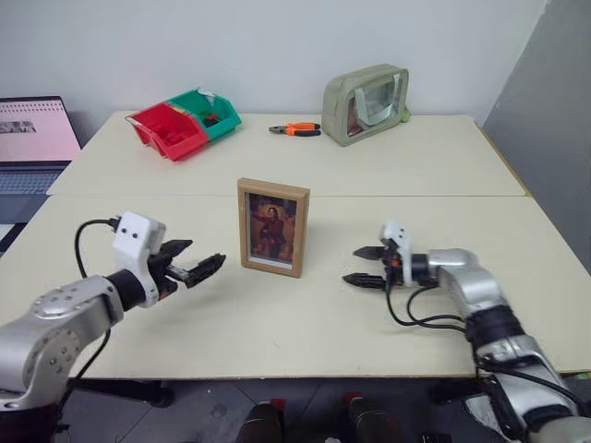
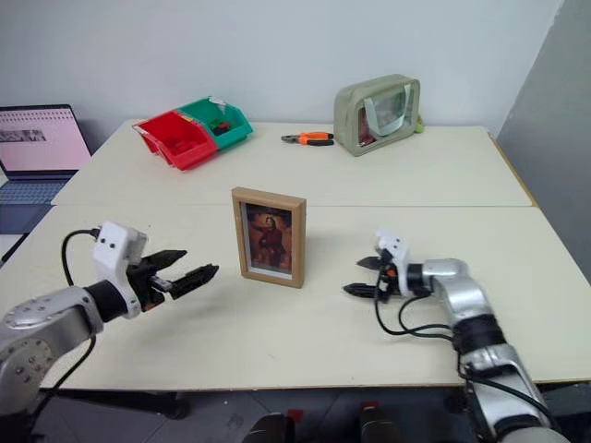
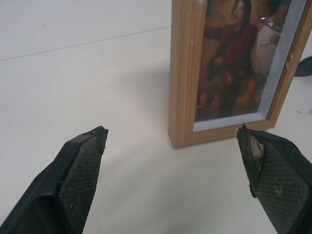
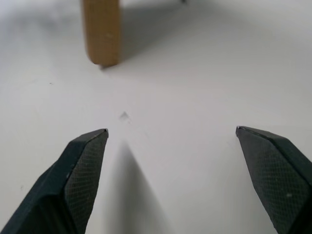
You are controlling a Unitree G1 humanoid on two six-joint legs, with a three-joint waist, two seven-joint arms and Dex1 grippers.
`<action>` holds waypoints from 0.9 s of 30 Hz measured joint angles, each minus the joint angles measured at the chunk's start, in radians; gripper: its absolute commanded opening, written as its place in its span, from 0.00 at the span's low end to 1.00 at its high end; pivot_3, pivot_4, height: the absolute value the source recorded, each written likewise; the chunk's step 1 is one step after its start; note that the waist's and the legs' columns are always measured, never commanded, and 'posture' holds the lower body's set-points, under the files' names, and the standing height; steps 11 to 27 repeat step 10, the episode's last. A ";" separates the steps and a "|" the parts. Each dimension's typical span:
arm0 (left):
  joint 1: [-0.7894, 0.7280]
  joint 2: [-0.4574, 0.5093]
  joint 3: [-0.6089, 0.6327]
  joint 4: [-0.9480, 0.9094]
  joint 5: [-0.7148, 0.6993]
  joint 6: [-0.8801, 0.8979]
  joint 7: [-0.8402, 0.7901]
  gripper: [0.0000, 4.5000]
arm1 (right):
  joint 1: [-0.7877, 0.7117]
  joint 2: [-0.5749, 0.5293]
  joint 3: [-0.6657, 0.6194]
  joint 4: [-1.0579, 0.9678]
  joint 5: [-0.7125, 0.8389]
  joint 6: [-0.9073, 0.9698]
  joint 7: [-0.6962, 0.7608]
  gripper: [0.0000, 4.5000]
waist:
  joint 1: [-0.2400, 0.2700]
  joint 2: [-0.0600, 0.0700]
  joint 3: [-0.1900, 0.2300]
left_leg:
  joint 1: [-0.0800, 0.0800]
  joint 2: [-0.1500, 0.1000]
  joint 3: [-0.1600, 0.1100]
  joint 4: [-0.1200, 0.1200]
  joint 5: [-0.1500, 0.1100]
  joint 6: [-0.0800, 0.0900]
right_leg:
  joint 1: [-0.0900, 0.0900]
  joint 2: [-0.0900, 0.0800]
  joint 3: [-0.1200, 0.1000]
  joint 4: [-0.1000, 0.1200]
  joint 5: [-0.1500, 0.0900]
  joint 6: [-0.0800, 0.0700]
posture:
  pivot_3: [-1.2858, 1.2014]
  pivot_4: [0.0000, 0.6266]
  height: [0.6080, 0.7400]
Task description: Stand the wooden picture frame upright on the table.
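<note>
On the table (image 1: pixel 388 171), the wooden picture frame (image 1: pixel 273 227) stands upright at picture centre. Our left gripper (image 1: pixel 189 262) and right gripper (image 1: pixel 369 266) flank it, jaws wide, empty. A careless arm swing could topple it.

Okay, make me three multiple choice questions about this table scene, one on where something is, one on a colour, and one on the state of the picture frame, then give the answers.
1. Where are the pliers?
A. beside the pouch
B. in the red bin
C. in front of the frame

2. What colour is the bin next to the red one?
A. yellow
B. green
C. black

3. How is the frame now?
A. lying flat
B. standing upright, unheld
C. held in a gripper

Answers: 1 A, they lie on the table just left of the pouch. 2 B, the green bin touches the red. 3 B, both the left gripper and right gripper are open, clear of it.
</note>
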 measured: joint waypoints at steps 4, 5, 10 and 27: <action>-0.045 0.083 0.011 0.090 -0.006 0.022 -0.133 1.00 | 0.015 -0.044 -0.035 -0.279 0.096 0.248 -0.049 0.99 | -0.027 0.000 0.000 | 0.002 0.002 0.001 -0.004 0.000 0.000 | -0.001 0.002 0.001 0.000 -0.001 -0.001 | 0.52 0.24 1.00; -0.067 0.106 0.009 0.120 -0.007 0.031 -0.167 1.00 | 0.013 -0.046 -0.035 -0.337 0.114 0.302 -0.070 0.99 | -0.029 0.000 0.000 | 0.002 0.003 0.001 -0.006 0.000 0.000 | -0.002 0.002 0.001 0.000 -0.001 -0.001 | 0.52 0.24 1.00; -0.246 0.186 0.001 0.251 -0.029 0.095 -0.285 1.00 | -0.025 -0.022 -0.033 -0.539 0.194 0.509 -0.176 0.99 | -0.025 0.000 0.000 | -0.002 0.002 0.001 -0.010 0.000 0.000 | -0.008 0.006 0.001 0.000 -0.001 -0.002 | 0.52 0.24 1.00; -0.246 0.186 0.001 0.251 -0.029 0.095 -0.285 1.00 | -0.025 -0.022 -0.033 -0.539 0.194 0.509 -0.176 0.99 | -0.025 0.000 0.000 | -0.002 0.002 0.001 -0.010 0.000 0.000 | -0.008 0.006 0.001 0.000 -0.001 -0.002 | 0.52 0.24 1.00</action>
